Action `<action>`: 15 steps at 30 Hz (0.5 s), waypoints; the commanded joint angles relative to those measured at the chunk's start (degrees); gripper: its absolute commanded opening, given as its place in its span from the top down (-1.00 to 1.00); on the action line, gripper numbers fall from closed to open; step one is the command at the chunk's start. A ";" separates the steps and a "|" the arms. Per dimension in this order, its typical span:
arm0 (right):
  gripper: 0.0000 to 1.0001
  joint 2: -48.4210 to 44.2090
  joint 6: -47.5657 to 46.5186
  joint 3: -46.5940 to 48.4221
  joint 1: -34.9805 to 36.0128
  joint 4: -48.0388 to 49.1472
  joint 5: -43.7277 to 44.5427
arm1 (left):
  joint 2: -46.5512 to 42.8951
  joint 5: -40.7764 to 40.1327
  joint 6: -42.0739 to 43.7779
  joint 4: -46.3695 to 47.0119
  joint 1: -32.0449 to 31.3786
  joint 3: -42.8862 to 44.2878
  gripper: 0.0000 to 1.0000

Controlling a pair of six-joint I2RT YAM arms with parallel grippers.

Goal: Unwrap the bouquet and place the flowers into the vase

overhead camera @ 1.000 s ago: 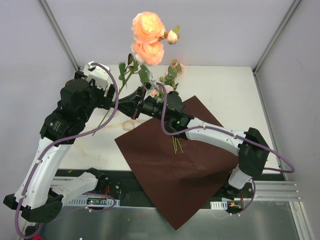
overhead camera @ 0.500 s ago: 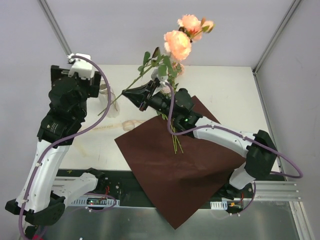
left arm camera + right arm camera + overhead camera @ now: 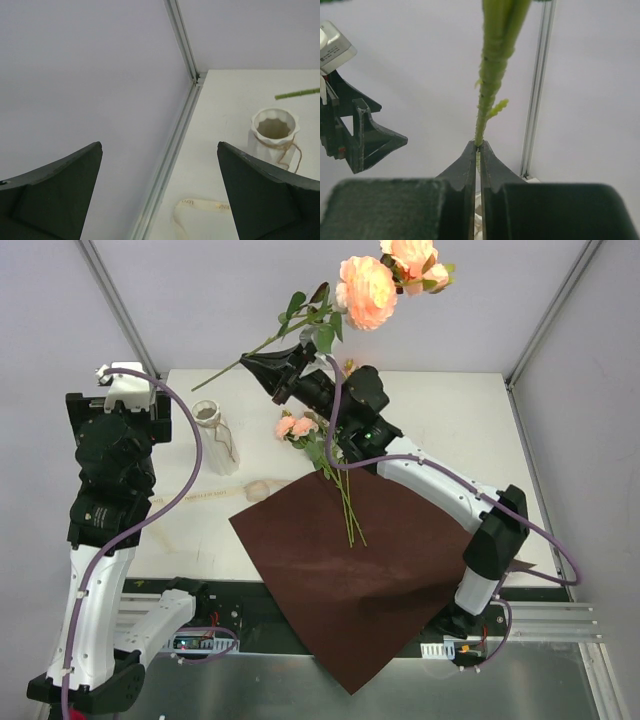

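Note:
My right gripper (image 3: 252,361) is shut on the thin green stem (image 3: 491,80) of a flower held high over the table's back. Its peach blooms (image 3: 368,290) rise to the upper right, and the stem's lower end (image 3: 215,379) pokes out left, above the cream vase (image 3: 217,439). My left gripper (image 3: 160,145) stands open and empty by the left wall, with the vase (image 3: 274,134) to its right. More pink flowers (image 3: 298,426) lie with their stems on the unfolded dark red paper (image 3: 360,570). The cream ribbon (image 3: 256,489) lies loose beside the paper.
The enclosure's grey walls and metal corner posts (image 3: 118,302) close in the back and sides. The paper hangs over the table's near edge (image 3: 350,680). The left arm (image 3: 350,135) shows to the left in the right wrist view.
My right gripper swung the flower up and to the back, blooms moving right. My left gripper opened a little wider and drew back to the left wall.

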 commanded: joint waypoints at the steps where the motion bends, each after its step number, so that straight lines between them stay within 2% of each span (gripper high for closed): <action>1: 0.99 3.71 -2.16 4.87 -1.01 -3.23 -1.95 | 0.20 5.69 -3.19 -3.96 1.62 -0.53 -0.98; 12: 0.99 8.90 -2.86 7.24 -1.10 -7.10 -2.21 | 2.83 12.55 -6.70 -10.99 3.29 3.60 -0.98; 15: 0.99 11.19 -4.09 11.80 -1.19 -12.27 -1.69 | 2.92 13.61 -7.23 -11.88 3.56 3.51 -0.98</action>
